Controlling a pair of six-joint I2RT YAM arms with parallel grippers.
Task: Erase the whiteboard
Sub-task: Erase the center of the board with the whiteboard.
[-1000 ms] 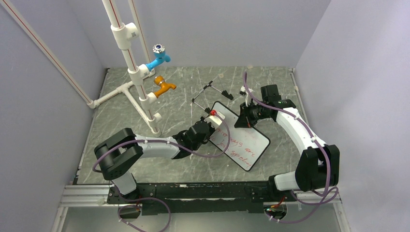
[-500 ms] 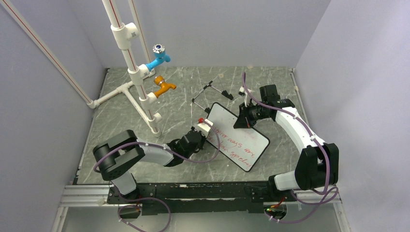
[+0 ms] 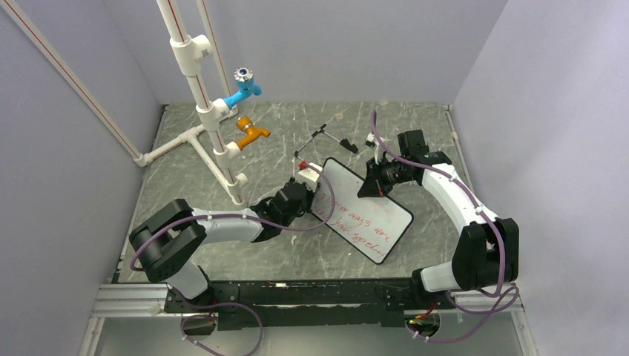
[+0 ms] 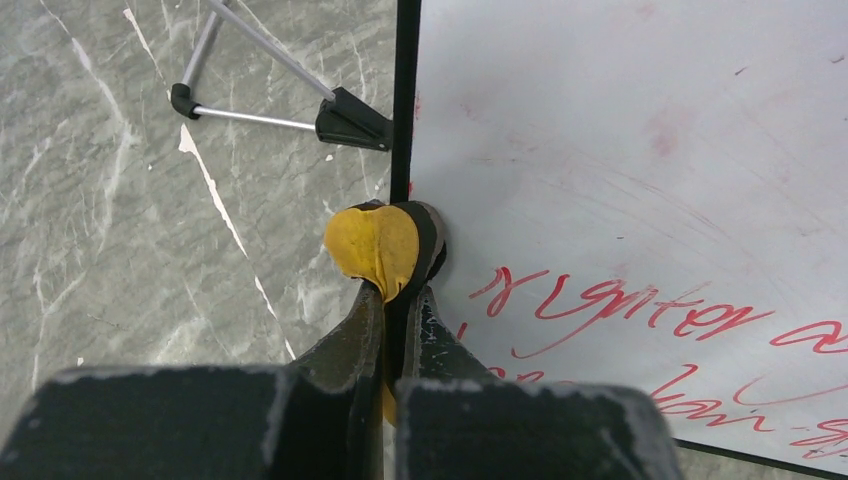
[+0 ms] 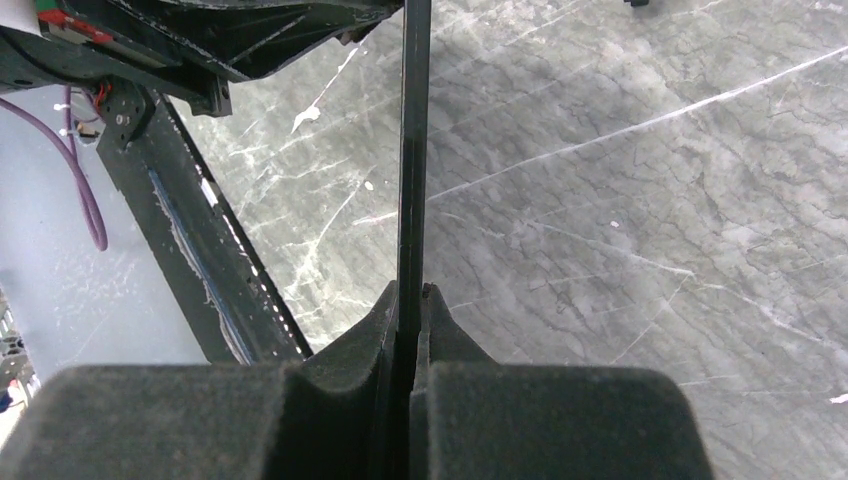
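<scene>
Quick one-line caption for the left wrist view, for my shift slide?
Left claw, shut on the yellow eraser, holds it at the black-framed edge of the whiteboard, beside unerased red handwriting.

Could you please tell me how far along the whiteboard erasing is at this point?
Done: the upper part of the whiteboard is wiped, with only faint pink smears. In hand: the right gripper clamps the board's edge while the left gripper holds the yellow eraser at the board's frame. Left: the lines of red writing lower down.
</scene>
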